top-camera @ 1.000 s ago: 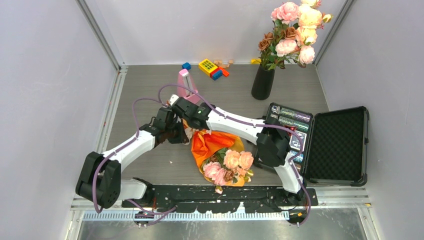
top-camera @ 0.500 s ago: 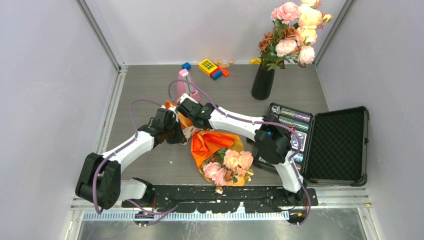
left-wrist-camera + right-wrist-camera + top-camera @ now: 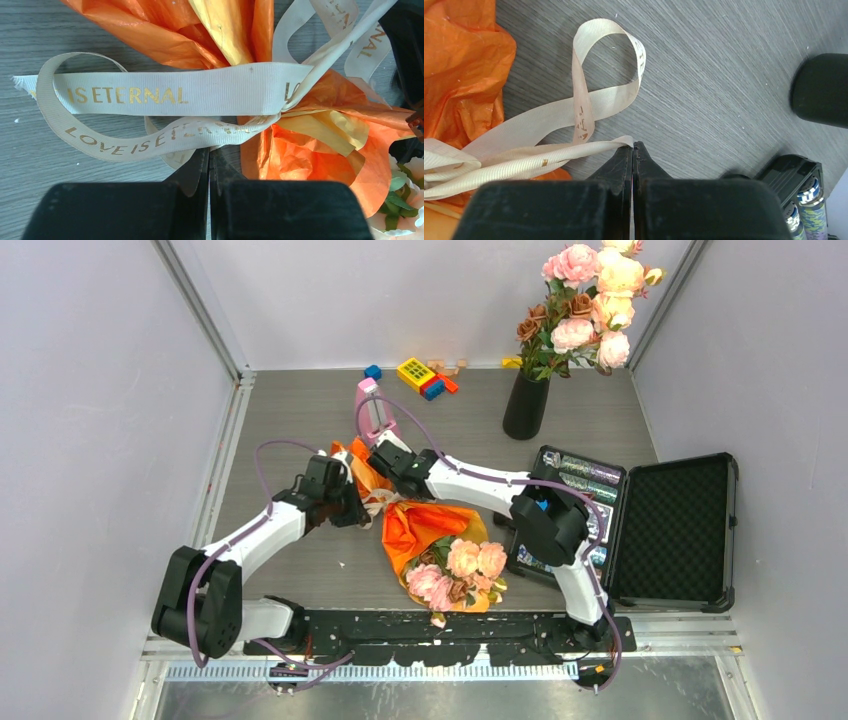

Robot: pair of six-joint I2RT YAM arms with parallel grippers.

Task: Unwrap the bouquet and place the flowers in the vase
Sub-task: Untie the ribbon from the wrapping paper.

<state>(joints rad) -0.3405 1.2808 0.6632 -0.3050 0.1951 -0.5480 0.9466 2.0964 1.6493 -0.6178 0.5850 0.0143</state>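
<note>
While the bouquet (image 3: 440, 550) lies on the grey worktop (image 3: 300, 420) between the two arms, blooms toward their bases, both pincers sit at its tied orange tail. The left pincer (image 3: 209, 152) is closed tight, nipping a strand of the cream ribbon (image 3: 175, 92). The right pincer (image 3: 633, 146), just beyond the tail, is likewise closed on a ribbon end. The black vase (image 3: 526, 405) stands well apart, far right.

The bouquet (image 3: 440, 550) lies before the vase (image 3: 526, 405), left of the case (image 3: 680, 530).
</note>
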